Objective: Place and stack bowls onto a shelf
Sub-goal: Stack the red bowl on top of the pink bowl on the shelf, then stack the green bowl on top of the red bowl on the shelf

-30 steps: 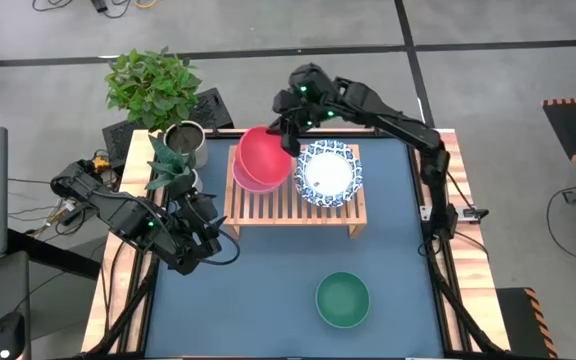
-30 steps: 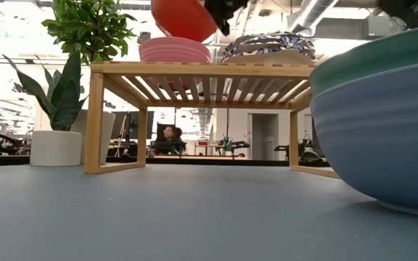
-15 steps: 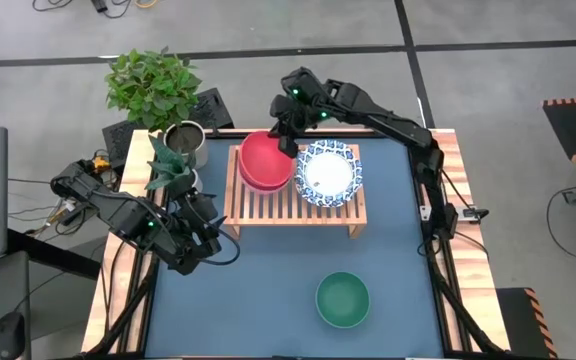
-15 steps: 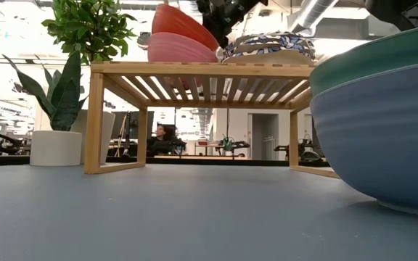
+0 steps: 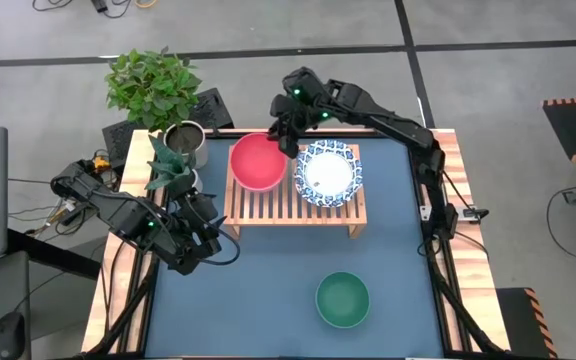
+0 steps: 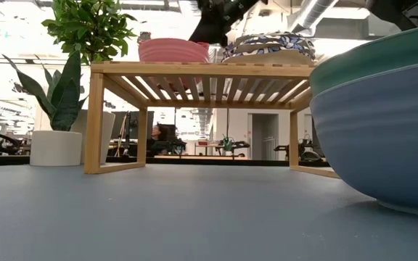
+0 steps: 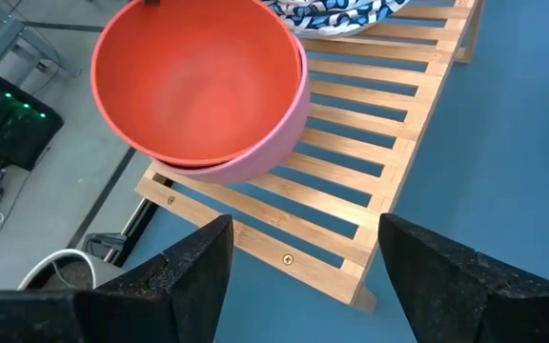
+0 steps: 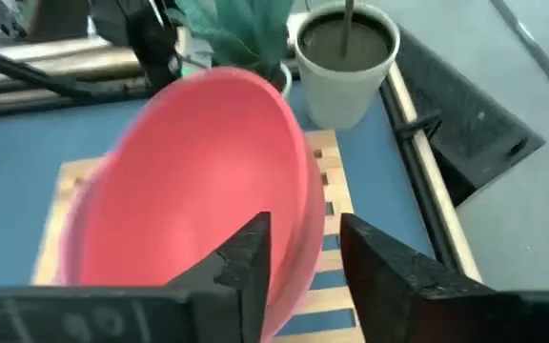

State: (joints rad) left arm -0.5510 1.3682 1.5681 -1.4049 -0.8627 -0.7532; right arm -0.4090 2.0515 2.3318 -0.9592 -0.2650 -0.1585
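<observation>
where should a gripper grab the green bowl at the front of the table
By its rim, coming straight down. The green bowl stands upright and open on the table, nested in a blue bowl, so one finger can slip inside the wall and one outside. Nothing stands close beside it.

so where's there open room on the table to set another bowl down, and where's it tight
Free: the tabletop between the shelf and the green bowl, and the strip right of the shelf. Crowded: the shelf top, filled by the red bowls and the patterned bowls with the right gripper above; the left edge, with the plants and left gripper.
</observation>
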